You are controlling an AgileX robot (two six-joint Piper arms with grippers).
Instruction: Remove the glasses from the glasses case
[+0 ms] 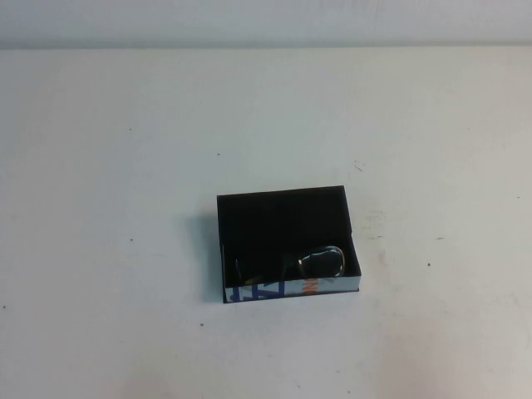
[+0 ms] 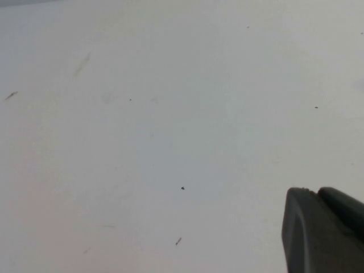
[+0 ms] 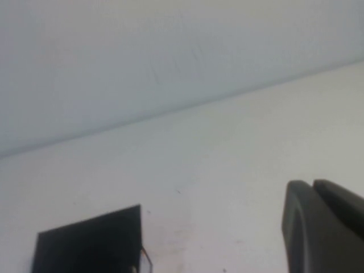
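Glasses inside glasses case, near-right part, mid-table. Left gripper and right gripper barely visible; open or closed, cannot tell.

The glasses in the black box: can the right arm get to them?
Probably yes. The glasses lie in the open glasses case, nothing covering them. The right pincer is off to the side; the left pincer is over bare table.

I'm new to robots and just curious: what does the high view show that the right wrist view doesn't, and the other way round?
Only the high view shows the whole glasses case, its printed side wall, and the glasses lying inside. Only the right wrist view shows part of the right gripper, raised above the table, beside the case. Both show the black case on the white table. The left gripper appears in neither.
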